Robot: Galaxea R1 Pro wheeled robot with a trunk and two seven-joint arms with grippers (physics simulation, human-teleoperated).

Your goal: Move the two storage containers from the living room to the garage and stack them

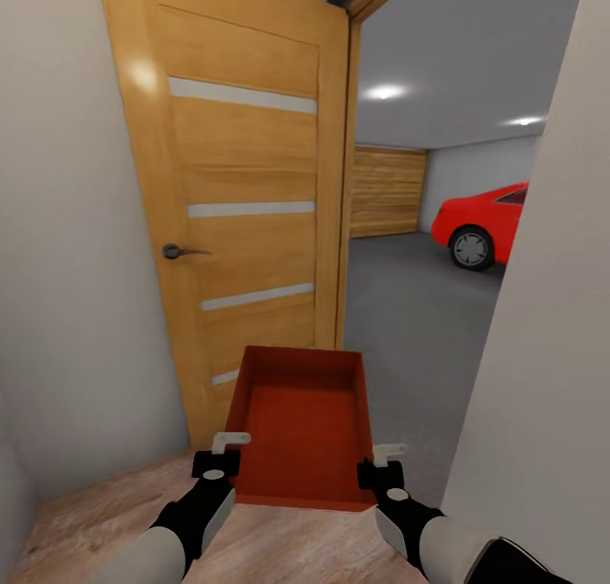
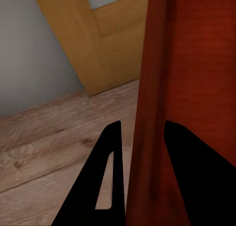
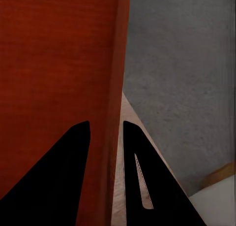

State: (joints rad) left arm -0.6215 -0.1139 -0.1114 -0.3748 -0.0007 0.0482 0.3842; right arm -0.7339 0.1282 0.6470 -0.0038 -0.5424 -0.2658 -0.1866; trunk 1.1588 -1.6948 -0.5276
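Both grippers, left (image 1: 222,451) and right (image 1: 381,461), clamp opposite walls of the storage container (image 1: 303,427) (open side up), keeping it level through the garage doorway (image 1: 424,253)

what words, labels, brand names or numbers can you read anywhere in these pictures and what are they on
None: no readable text shows in any view.
The orange-red container, held by its side walls in the left hand and right hand, has plain walls.
The wooden door carries only pale strips and a handle.
The red car shows no plate or badge.
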